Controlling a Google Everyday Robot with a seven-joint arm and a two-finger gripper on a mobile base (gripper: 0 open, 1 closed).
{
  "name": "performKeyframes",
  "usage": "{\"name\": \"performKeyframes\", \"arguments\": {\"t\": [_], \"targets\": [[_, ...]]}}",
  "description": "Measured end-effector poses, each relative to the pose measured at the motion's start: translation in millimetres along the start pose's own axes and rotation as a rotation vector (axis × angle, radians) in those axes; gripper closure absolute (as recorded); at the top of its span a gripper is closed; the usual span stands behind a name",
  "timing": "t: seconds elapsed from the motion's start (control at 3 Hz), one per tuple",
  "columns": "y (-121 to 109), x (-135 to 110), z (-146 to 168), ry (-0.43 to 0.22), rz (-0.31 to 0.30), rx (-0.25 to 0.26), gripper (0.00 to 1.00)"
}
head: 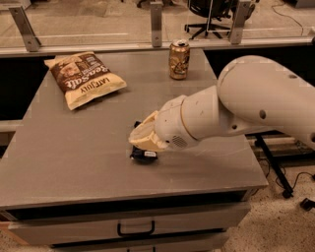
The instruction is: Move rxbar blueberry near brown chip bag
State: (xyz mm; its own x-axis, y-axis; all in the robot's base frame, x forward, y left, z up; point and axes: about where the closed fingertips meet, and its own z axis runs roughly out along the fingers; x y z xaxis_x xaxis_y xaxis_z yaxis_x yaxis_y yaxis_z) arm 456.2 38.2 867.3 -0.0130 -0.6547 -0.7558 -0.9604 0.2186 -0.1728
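Camera view looks down on a grey counter [74,147] with one white arm [236,108] reaching in from the picture's right. Its cream-coloured claw [141,141] sits low over the front middle of the counter, tip down. Whether it is spread or pressed together cannot be told from this angle.

Directly under the claw's tip, partly covered by it, lies the one rxbar blueberry [143,156]. It is a small dark wrapped bar with a pale label, flat on the counter, with its front part and a bit of its back end showing. Whether the claw is pinching it or only resting over it cannot be told.

The one brown chip bag [84,78] lies well apart from the claw, farther back and toward the picture's left, flat with its white "Sea Salt" lettering up. Only bare counter surface lies between the claw and the bag.

One bronze soda can [179,59] stands upright near the back edge, behind the claw and slightly to the picture's right, off the line to the bag.

Below the claw, the counter's front has two drawer handles, the lower one partly cut off. Beyond the back edge stand three metal posts [156,22] and one office chair [211,12].
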Motion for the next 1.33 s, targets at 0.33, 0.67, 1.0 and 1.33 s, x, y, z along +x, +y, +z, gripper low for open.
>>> {"name": "performKeyframes", "arguments": {"t": [0.33,0.67,1.0,1.33], "targets": [[-5.8,1.8,-3.1,-0.011,0.009,0.027,0.59],[-9.3,3.1,-3.2,-0.023,0.019,0.040,0.35],[-11.2,6.0,2.7,-0.031,0.027,0.033,0.12],[-13.0,12.6,10.2,-0.031,0.042,0.025,0.00]]}}
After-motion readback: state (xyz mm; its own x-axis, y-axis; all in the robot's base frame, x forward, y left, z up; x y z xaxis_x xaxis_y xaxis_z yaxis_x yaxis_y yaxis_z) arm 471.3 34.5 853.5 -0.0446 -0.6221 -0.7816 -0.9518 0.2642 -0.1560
